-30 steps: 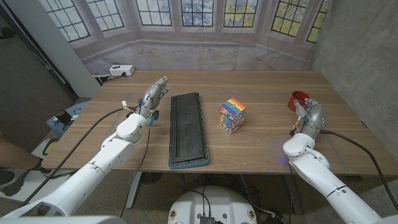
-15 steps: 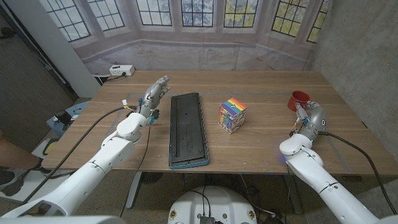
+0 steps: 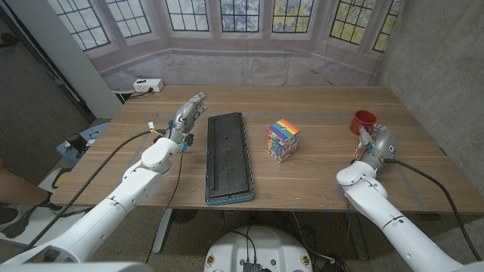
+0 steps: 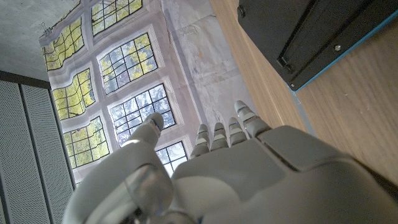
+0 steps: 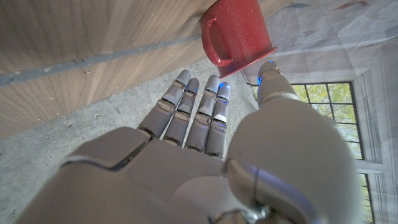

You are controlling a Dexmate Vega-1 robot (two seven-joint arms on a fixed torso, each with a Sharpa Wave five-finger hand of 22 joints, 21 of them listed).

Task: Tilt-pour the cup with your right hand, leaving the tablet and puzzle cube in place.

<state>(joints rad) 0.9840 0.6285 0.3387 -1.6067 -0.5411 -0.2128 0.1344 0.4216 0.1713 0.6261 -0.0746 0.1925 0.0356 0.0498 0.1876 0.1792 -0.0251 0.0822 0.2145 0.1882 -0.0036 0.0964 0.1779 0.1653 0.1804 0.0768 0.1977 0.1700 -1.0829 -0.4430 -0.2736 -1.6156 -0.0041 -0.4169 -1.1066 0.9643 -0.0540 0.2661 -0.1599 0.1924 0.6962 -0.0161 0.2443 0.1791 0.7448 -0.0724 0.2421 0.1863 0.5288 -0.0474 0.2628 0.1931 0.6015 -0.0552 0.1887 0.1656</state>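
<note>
Both hands held nothing. The right hand [image 3: 376, 140], fingers partly curled, reached toward the red cup [image 3: 364, 120] standing upright near the table's right far side, not yet touching. The approach step was underway, I judged; next, fingers must close round the cup's body.
</note>
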